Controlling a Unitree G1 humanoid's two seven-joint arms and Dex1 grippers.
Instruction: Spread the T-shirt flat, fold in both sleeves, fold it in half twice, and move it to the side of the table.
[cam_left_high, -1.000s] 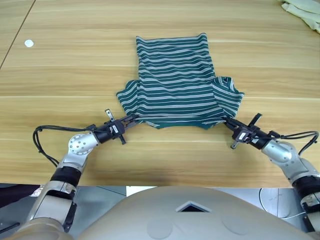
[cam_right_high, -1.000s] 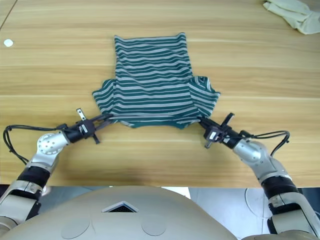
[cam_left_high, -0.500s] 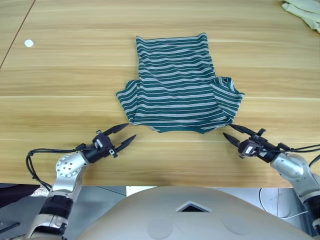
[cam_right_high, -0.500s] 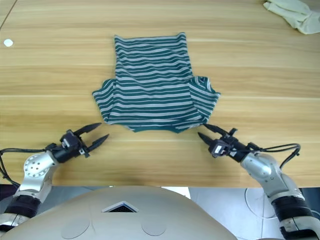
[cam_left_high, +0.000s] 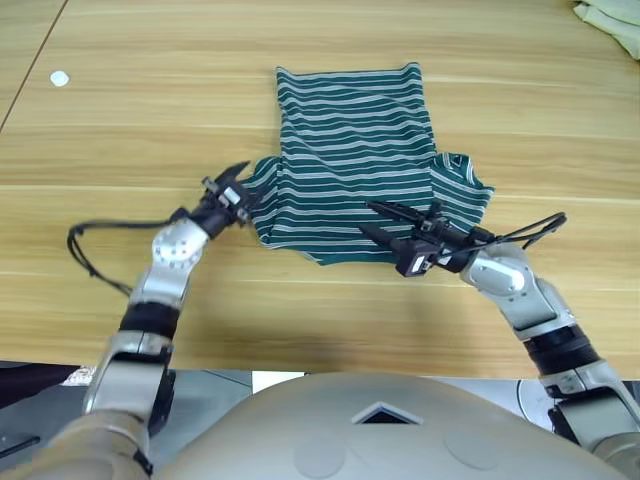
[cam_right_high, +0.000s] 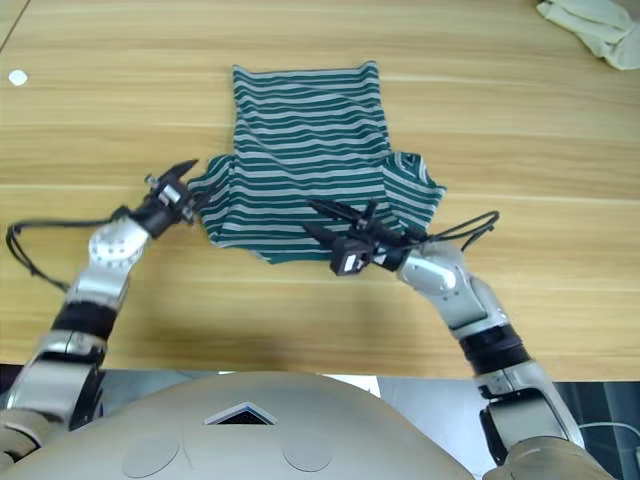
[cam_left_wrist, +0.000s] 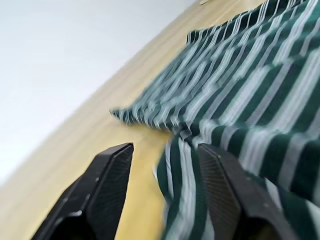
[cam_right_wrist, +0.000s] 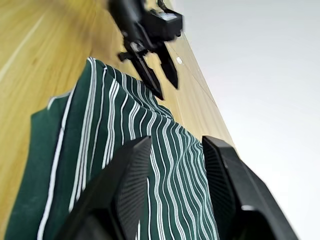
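Far left on the counter (cam_left_high: 120, 300), a small white dot (cam_left_high: 60, 78), well apart from everything else. Next, left end effector (cam_left_high: 248, 180) at the outer tip of the left sleeve (cam_left_high: 265, 190), spread wide, holding nothing; from its wrist view, sleeve edge just ahead of the gap between the fingers, contact impossible to tell. Then the T-shirt (cam_left_high: 350, 140) itself, green with white stripes, lying mid-counter, straight edge far from the robot, sleeves toward the near side. Mostly flat through the body, near edge wavy and a bit bunched. Right end effector (cam_left_high: 372, 217) raised well above that near edge, about mid-width of the shirt, also spread wide and gripping nothing; not touching cloth. Further right, right sleeve (cam_left_high: 462, 185) sticking out from the body, a bit rumpled at its edge. Far right corner, a pale cloth (cam_left_high: 612, 18) at the counter's edge, well apart from the shirt. Progress, as a judgement: spreading roughly done but not clean, given the rumpled right sleeve and the uneven near edge. Left sleeve sticking out, so not folded in; right sleeve sticking out too, not folded in either. Looks like the sleeve-fold step about to start on the left side. Both half-folds not yet done, shirt at full length. Move to the side of the counter not yet done either, shirt sitting near the middle.
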